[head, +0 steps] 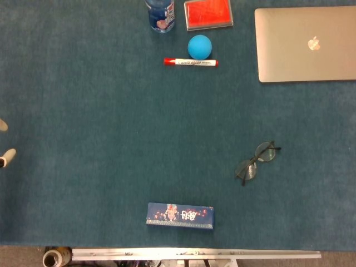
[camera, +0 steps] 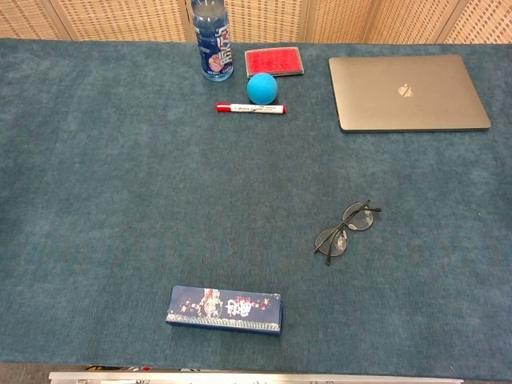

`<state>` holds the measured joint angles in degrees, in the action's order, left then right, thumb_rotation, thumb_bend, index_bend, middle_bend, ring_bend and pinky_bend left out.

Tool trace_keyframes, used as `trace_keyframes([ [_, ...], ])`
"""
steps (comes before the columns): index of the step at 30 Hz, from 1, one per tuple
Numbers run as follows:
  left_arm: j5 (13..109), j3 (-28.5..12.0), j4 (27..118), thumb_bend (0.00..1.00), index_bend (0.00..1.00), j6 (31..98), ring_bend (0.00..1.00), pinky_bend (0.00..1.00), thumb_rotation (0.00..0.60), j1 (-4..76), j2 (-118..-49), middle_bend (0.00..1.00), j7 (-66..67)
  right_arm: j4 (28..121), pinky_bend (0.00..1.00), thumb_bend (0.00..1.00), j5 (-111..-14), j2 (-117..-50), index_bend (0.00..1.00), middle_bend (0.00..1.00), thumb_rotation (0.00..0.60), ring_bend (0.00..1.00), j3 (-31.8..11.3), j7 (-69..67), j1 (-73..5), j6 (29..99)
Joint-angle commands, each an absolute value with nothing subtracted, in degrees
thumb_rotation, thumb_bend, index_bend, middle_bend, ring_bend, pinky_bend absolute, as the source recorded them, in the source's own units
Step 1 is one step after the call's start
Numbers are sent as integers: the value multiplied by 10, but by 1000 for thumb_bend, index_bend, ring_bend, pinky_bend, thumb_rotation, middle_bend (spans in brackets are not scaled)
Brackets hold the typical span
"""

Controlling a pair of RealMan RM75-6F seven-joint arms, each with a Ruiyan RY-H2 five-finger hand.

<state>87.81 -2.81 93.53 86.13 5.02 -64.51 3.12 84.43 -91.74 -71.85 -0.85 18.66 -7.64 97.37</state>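
Fingertips (head: pixel 2 125) of the left hand (head: pixel 4 159) poke in at the left edge of the head view as two pale tips, one above the other. So little of them shows that I cannot tell whether the fingers are wide, narrow or holding anything. The chest view shows none of that hand, and the right hand is not in view in either picture.

Well apart from those tips, toward the right side of the blue-carpeted desk (head: pixel 100 122), lie the glasses (head: pixel 256 161), free of any hand. Their long axis runs on a diagonal: in the head view one lens sits lower left and nearer the robot, the other upper right and farther away, toward the laptop (head: pixel 306 43). A thin temple end sticks out past each lens. The glasses rest flat on the desk with nothing touching them.

Near the front edge, left of the glasses, a dark blue printed box (head: pixel 179 215) lies with its long side parallel to that edge. At the far side a whiteboard marker (head: pixel 191 62) lies crosswise, red cap to the left, just beside a blue ball (head: pixel 199 47). Behind these stand a bottle (head: pixel 161 14) and a flat red case (head: pixel 208 13). The closed grey laptop fills the far right corner.
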Motion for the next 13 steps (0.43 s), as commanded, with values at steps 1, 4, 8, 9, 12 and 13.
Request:
trace_keyframes([
  [1, 877, -29, 934, 0, 473, 859, 312, 467, 600, 52, -645, 425, 29, 840, 445, 197, -891, -714, 404, 408, 600, 274, -19, 178, -57, 981],
  [4, 875, -30, 933, 0, 473, 858, 312, 467, 600, 53, -644, 425, 26, 829, 444, 198, -870, -715, 404, 407, 600, 274, -28, 157, -44, 985],
  [8, 867, -34, 932, 0, 473, 854, 312, 467, 600, 56, -645, 425, 23, 818, 444, 198, -854, -715, 404, 406, 600, 273, -41, 130, -34, 987],
  [9, 865, -34, 932, 0, 473, 853, 312, 467, 600, 56, -645, 425, 25, 816, 444, 197, -853, -715, 404, 406, 600, 273, -43, 126, -33, 987],
  [12, 864, -32, 932, 0, 473, 853, 312, 467, 600, 55, -645, 425, 30, 815, 444, 197, -855, -713, 404, 406, 600, 273, -46, 116, -32, 984],
  [13, 864, -32, 932, 0, 473, 855, 312, 467, 600, 55, -645, 425, 31, 814, 444, 198, -858, -713, 404, 406, 600, 273, -46, 114, -33, 984],
])
